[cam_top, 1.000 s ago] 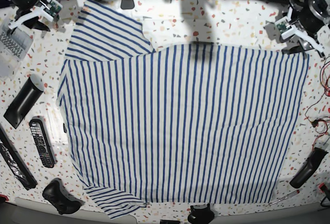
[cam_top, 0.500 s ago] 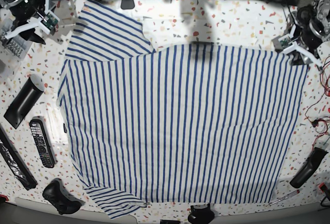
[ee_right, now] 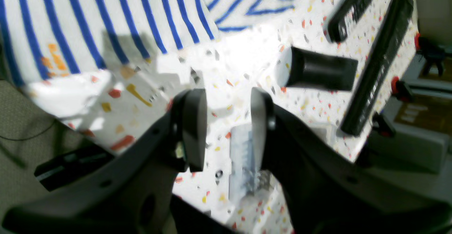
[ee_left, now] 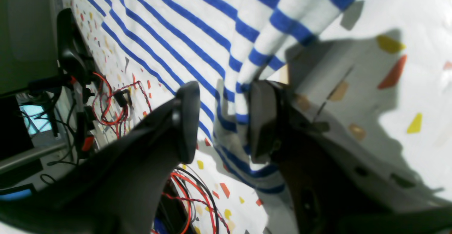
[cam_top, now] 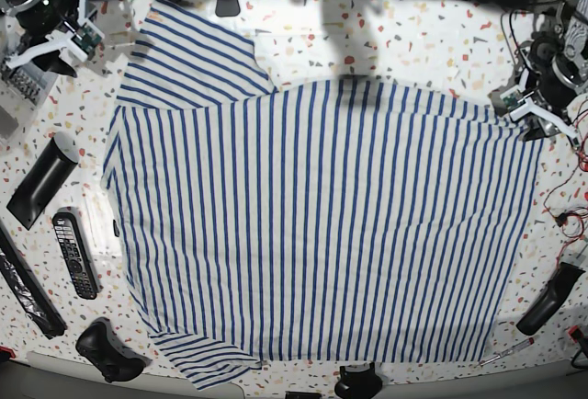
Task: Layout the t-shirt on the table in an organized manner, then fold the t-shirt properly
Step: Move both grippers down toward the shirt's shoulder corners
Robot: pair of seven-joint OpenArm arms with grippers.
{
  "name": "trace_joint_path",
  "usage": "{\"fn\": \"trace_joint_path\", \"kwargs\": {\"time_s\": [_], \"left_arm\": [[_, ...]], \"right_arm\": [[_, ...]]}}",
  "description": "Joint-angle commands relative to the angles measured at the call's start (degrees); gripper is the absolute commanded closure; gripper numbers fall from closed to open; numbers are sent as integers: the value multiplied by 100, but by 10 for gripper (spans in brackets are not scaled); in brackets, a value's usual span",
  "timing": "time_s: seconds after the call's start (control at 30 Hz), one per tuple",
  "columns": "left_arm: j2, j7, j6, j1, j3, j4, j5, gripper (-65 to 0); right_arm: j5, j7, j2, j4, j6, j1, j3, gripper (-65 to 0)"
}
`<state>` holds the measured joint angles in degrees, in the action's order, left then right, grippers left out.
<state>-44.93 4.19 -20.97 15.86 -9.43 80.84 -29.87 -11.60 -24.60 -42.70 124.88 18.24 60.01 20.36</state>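
- The worktop point(cam_top: 404, 40) carries the t-shirt point(cam_top: 312, 224), spread nearly flat across its middle.
- I judge the t-shirt light, soft and limp; I would take it at hems and corners.
- The left claw point(ee_left: 220, 121) is at the far hem corner, fabric between its jaws; I cannot tell whether it grips.
- The right claw point(ee_right: 227, 131) hangs parted and empty over bare worktop beyond a sleeve.
- Open room is narrow: a remote point(cam_top: 73, 254) and red wires point(cam_top: 565, 206) lie near the t-shirt's edges.
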Motion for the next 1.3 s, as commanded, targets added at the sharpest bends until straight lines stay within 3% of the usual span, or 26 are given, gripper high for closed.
{"fn": "trace_joint_path", "kwargs": {"time_s": [0.0,0.13,0.43,0.57,0.67,0.77,0.9,1.0,1.13,1.27], "left_arm": [[-96,76,-236,17,20,-31,-61,-201],[-72,-210,-549,17,20,-68,-68,-1],[-68,-216,-546,17,20,-68,-76,0],[-70,-236,-544,17,20,-68,-79,0],[-68,-262,-542,17,20,-68,-79,0],[-68,-256,-542,17,20,-68,-79,0],[-68,-251,-542,17,20,-66,-81,0],[-68,-251,-542,17,20,-66,-81,0],[-68,-254,-535,15,22,-66,-81,0],[-68,-251,-476,15,22,-66,-81,0]], "right_arm": [[-2,57,-63,85,-66,31,46,-204],[-2,57,-63,85,-66,31,46,-204],[-46,149,-81,85,15,-24,46,-207],[-79,153,-208,85,385,-46,46,-214],[-638,98,-223,85,691,-46,11,-281],[-1097,-33,-236,83,669,-48,-85,-289],[-1182,13,-365,72,660,-48,-295,-289],[-1753,57,-520,-35,649,-48,-627,-289],[-2411,188,-791,-389,254,-199,-1217,-289],[-2553,184,-839,-866,186,-872,-1912,-289]]}}
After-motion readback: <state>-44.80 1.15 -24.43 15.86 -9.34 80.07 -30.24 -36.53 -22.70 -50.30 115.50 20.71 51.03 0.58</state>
